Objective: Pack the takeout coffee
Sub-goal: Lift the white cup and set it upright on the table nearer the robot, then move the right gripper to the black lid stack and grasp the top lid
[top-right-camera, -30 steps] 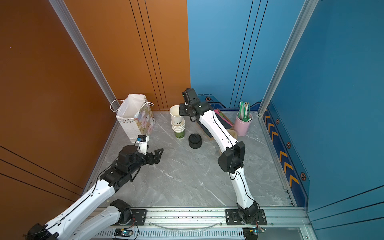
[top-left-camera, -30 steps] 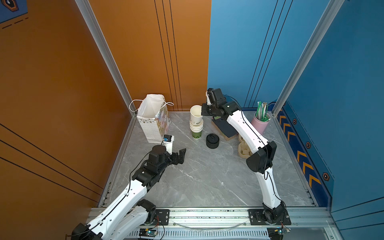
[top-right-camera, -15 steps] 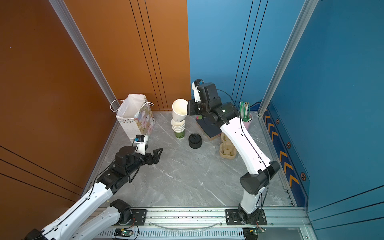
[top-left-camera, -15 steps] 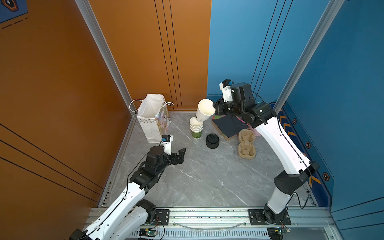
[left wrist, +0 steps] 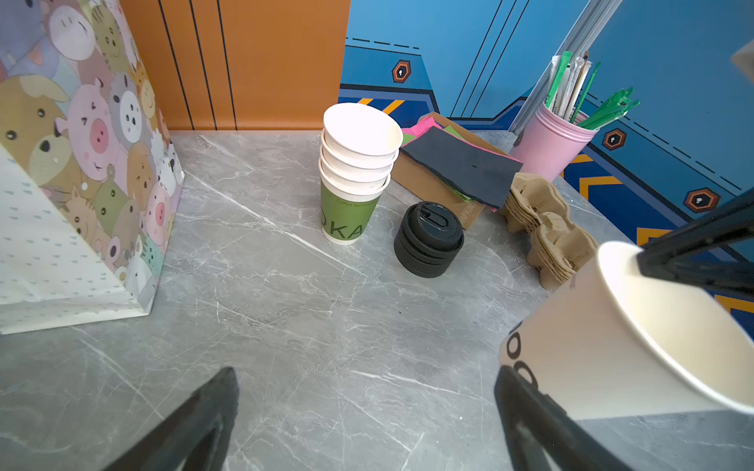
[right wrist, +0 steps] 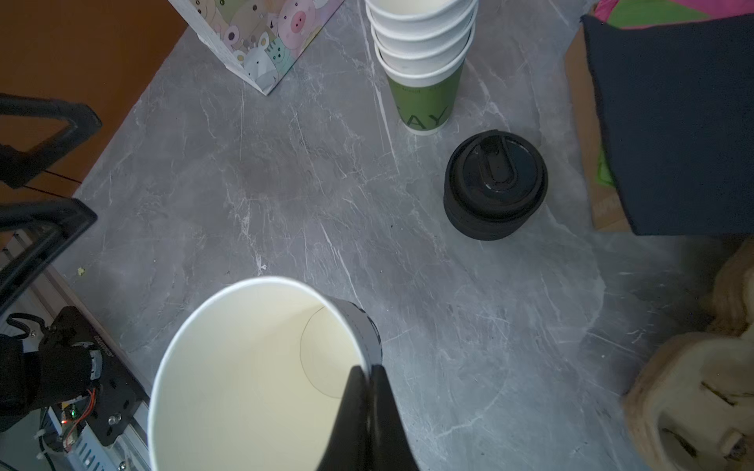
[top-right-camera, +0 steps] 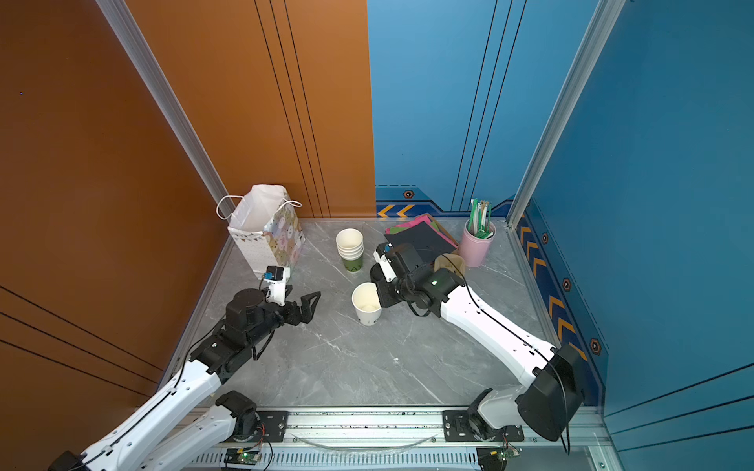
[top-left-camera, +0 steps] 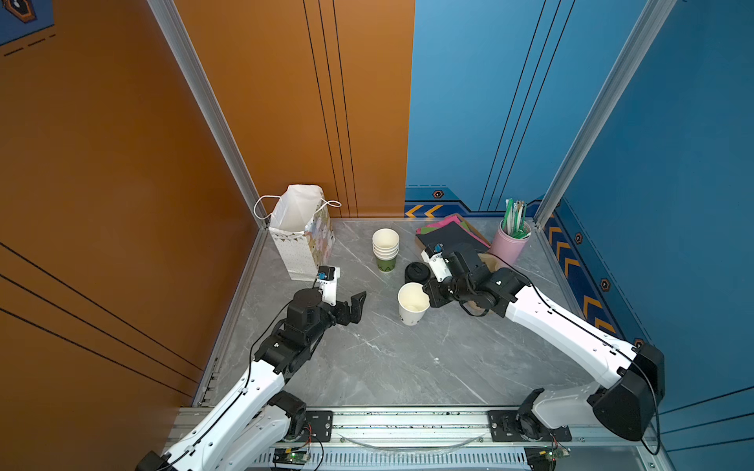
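Right wrist view: R gripper point(right wrist: 367, 373) has its fingers pressed together on the rim of the takeout cup point(right wrist: 245, 367), one finger inside the wall and one outside, so it's a thin pinch on paper only. Cup is white, open-topped and empty, w/ no lid on it. In both top views it hangs over mid-table point(top-left-camera: 413, 306), tilted a bit, well apart from the cup stack point(top-left-camera: 385, 248) and just in front of the lid pile point(top-left-camera: 416, 272). Its base is well clear of the tabletop.

L gripper point(top-left-camera: 347, 308) is spread wide, holding nothing, near the gift bag point(top-left-camera: 304, 244) and pointing toward the cup.

Progress, my read: early. One cup is separated and in hand, that's about it. Left to do: set it down upright, take one black lid off the pile and press it on, then get the closed cup into the bag. Bag stands open at the back-left corner; what shows of its inside looks empty. Pulp carriers point(left wrist: 546, 232) untouched, may or may not be needed.
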Motion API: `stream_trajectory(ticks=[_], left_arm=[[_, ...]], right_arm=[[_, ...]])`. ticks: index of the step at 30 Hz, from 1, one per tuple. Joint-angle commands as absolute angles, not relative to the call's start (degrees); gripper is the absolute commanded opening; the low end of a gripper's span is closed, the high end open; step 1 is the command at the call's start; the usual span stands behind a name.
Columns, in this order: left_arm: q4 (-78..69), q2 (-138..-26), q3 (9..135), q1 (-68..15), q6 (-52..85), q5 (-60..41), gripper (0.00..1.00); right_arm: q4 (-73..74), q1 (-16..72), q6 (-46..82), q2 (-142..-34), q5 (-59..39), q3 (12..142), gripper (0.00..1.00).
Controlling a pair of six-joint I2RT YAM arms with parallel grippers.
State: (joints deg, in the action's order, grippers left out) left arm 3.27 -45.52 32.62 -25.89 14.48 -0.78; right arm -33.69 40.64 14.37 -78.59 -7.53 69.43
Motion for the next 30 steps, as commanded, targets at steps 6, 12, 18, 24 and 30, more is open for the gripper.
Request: stream_trajectory(ticks=[6, 12, 18, 24, 30], left_arm=[[1.3, -47.0, 32.4, -27.3, 14.6, -1.6, 0.98], [1.2, -47.0, 31.9, -28.0, 14.7, -1.0, 0.98], [1.2, -46.8, 31.4, -28.5, 14.9, -0.3, 0.98], [1.2, -46.8, 31.2, -28.7, 14.9, 0.0, 0.98], [1.2, -46.6, 30.9, -28.7, 14.8, 0.2, 0.98]], right_arm=[[-22.6, 42.8, 13.5, -78.4, -7.7, 60.5, 0.00], [-20.6, 44.2, 12.0, -81.3, -7.2, 59.3, 0.00], [-20.6, 45.1, 11.0, -84.8, -7.1, 59.2, 0.00], [-19.4, 46.1, 10.9, -86.7, -6.7, 58.3, 0.00], [-18.9, 46.7, 10.6, -86.8, -6.3, 57.6, 0.02]])
